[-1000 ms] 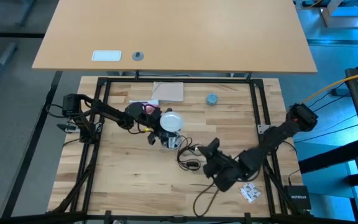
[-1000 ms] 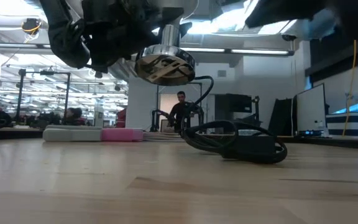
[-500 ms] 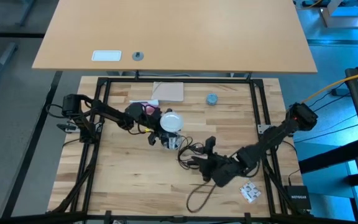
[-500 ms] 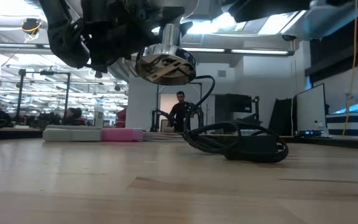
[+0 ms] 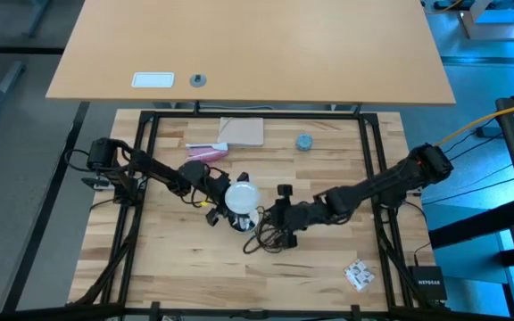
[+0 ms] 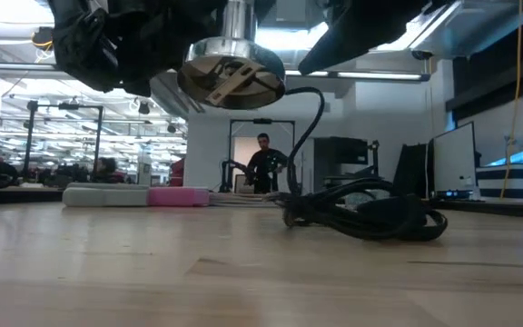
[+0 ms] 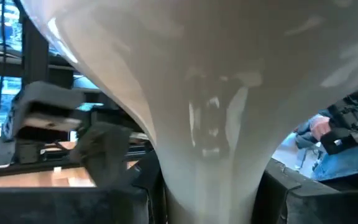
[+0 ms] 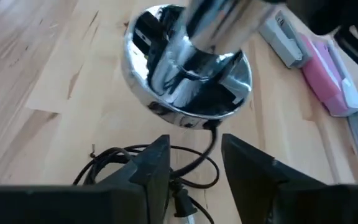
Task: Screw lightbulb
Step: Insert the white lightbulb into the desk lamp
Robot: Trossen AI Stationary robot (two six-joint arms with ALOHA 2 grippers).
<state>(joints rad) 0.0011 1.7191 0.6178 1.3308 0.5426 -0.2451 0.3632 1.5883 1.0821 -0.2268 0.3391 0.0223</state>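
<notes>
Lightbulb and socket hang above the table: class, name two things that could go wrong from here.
1. The left gripper holds only the lightbulb; the chrome socket hangs off the table and could drop.
2. The right gripper, jaws open, nears the black cord and could snag it.

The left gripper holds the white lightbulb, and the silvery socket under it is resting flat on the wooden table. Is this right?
Not quite. The left gripper does hold the lightbulb, but the socket is not resting on the table. The low view shows it hanging in the air with clear space beneath; only its black cord lies on the wood.
</notes>
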